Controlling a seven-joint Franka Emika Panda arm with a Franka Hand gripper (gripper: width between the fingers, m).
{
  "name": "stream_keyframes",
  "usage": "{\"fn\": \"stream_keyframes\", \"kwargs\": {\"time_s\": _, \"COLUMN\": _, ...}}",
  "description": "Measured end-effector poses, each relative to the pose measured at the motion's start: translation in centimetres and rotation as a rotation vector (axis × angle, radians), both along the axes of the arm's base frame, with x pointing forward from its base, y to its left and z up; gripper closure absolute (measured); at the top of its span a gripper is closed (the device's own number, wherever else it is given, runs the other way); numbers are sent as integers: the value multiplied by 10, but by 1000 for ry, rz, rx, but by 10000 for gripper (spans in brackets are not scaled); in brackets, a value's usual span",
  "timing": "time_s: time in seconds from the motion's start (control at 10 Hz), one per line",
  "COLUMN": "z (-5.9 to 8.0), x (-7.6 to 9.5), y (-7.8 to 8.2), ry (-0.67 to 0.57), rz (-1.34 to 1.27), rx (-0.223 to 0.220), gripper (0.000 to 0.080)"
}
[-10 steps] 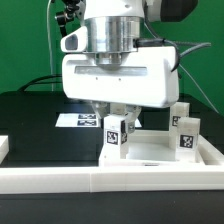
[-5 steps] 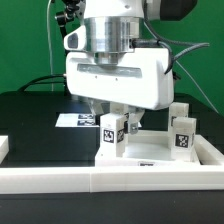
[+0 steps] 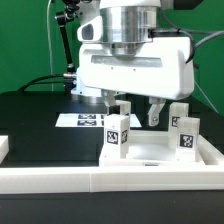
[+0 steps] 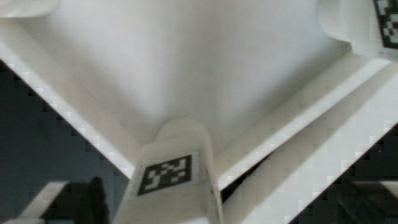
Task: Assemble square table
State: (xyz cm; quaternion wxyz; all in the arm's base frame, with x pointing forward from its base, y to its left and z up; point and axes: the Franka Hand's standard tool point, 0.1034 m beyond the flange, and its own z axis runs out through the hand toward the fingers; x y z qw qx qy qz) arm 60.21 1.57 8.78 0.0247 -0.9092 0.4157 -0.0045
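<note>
On the black counter, inside the corner formed by the long white rail at the front and its side piece on the exterior view's right, lay the white square slab of the table. A leg block stood upright on the slab toward the exterior view's left, its black-and-white tag facing the camera. A second leg block stood upright near the slab's far corner on the exterior view's right, also showing a tag.

Above and between the two blocks hung the pincer, its fingers spread apart and gripping nothing. One fingertip showed clear of both legs; the other sat behind the nearer block, and whether it touched that block could not be told. The broad white body of the hand filled the upper part of the view.

Behind the slab, toward the exterior view's left, the marker board lay flat on the counter.

In the wrist view, the slab filled most of the picture, with the tagged leg block rising toward the lens and a corner of another tag at the edge.
</note>
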Motion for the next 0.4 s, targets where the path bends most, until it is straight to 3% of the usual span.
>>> {"fn": "stream_keyframes", "kwargs": {"time_s": 0.4, "z": -2, "x": -1, "y": -1, "ry": 2, "rz": 0, "rx": -1, "gripper": 150}}
